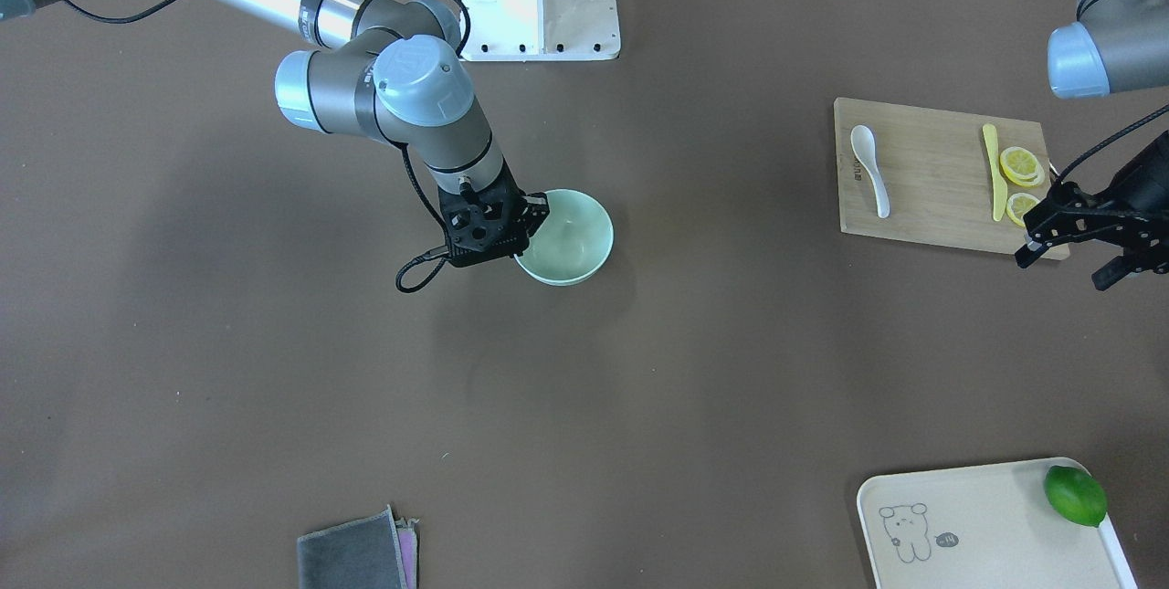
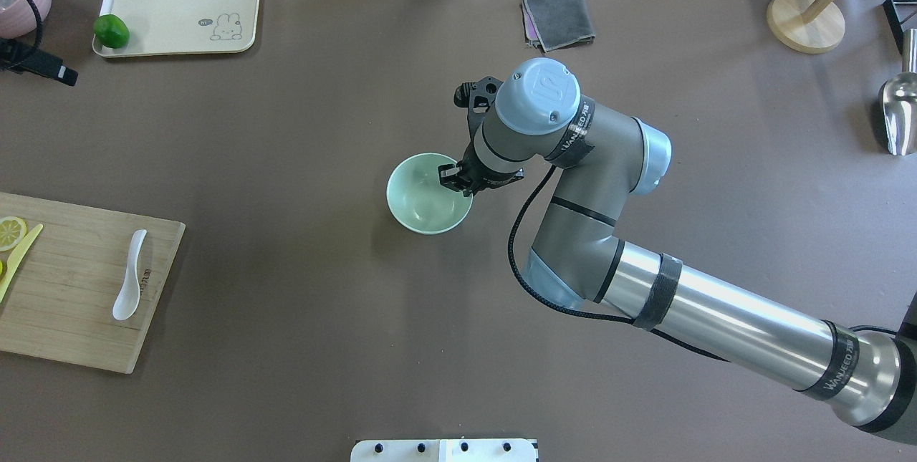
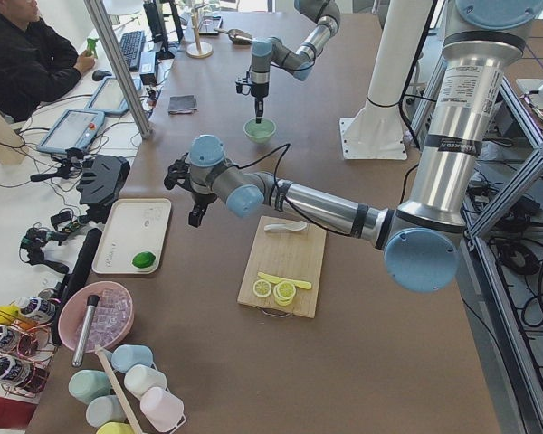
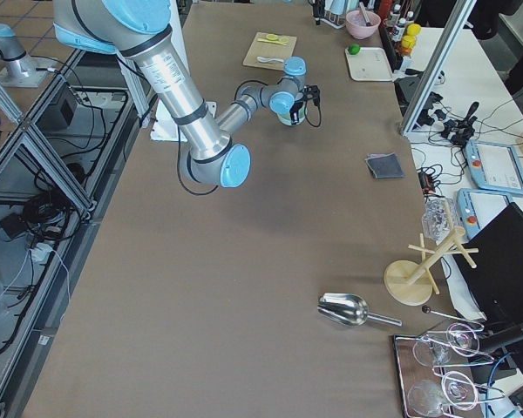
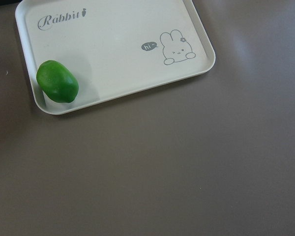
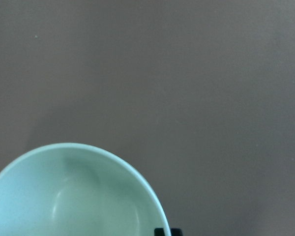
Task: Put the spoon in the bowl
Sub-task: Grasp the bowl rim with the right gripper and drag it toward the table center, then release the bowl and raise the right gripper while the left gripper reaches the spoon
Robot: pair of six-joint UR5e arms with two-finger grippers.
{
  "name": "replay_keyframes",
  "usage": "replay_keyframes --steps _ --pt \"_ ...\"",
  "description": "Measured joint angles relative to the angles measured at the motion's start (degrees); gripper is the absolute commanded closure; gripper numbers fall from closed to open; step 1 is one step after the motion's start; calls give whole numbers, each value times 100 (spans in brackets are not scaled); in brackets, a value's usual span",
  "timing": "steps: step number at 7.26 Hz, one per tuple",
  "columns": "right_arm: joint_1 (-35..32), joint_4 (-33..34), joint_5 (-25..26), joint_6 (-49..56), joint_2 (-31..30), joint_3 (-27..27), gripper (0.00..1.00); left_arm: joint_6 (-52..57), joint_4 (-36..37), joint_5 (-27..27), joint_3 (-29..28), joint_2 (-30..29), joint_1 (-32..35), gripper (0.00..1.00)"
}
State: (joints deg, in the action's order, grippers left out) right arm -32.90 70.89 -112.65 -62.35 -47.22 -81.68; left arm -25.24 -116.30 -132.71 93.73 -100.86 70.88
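The white spoon point(image 1: 870, 164) lies on a wooden cutting board point(image 1: 922, 205), also in the overhead view point(image 2: 130, 277). The mint-green bowl point(image 1: 575, 242) stands mid-table point(image 2: 419, 204) and is empty. My right gripper point(image 1: 532, 216) straddles the bowl's rim, one finger inside and one outside, and looks shut on it point(image 2: 455, 180). The right wrist view shows the bowl point(image 6: 78, 196) close below. My left gripper point(image 1: 1064, 268) is open and empty, hovering off the board's corner by the lemon slices, well away from the spoon.
A yellow knife point(image 1: 994, 171) and lemon slices point(image 1: 1021, 166) lie on the board. A cream tray point(image 1: 977, 525) holds a green lime point(image 1: 1075, 495). A grey cloth point(image 1: 352, 552) lies at the operators' edge. A metal scoop point(image 2: 899, 111) and wooden stand point(image 2: 806, 21) sit far right.
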Motion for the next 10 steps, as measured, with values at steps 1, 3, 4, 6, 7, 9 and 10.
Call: replay_keyframes --steps 1,3,4,6,7,9,10 --pt "19 -163 10 -57 26 134 0 -93 -4 0 37 10 -200 2" --pt "-46 -269 -10 -174 38 194 0 -1102 7 31 330 154 -733 2" --pt "-182 -262 -120 -236 39 155 0 -1734 7 98 565 334 -1008 3" --pt "-671 -216 -694 -206 -43 -38 0 -2609 -134 560 943 825 -1525 3" --pt "-970 -213 -996 -86 -178 -157 0 -2930 -262 886 1019 1020 -1787 3" --pt "-1449 -226 -1312 610 -651 -479 0 -3466 -465 1568 1059 1308 -2368 3" --pt "-1652 -224 -1450 845 -817 -559 0 -3628 -522 1769 1054 1401 -2601 3"
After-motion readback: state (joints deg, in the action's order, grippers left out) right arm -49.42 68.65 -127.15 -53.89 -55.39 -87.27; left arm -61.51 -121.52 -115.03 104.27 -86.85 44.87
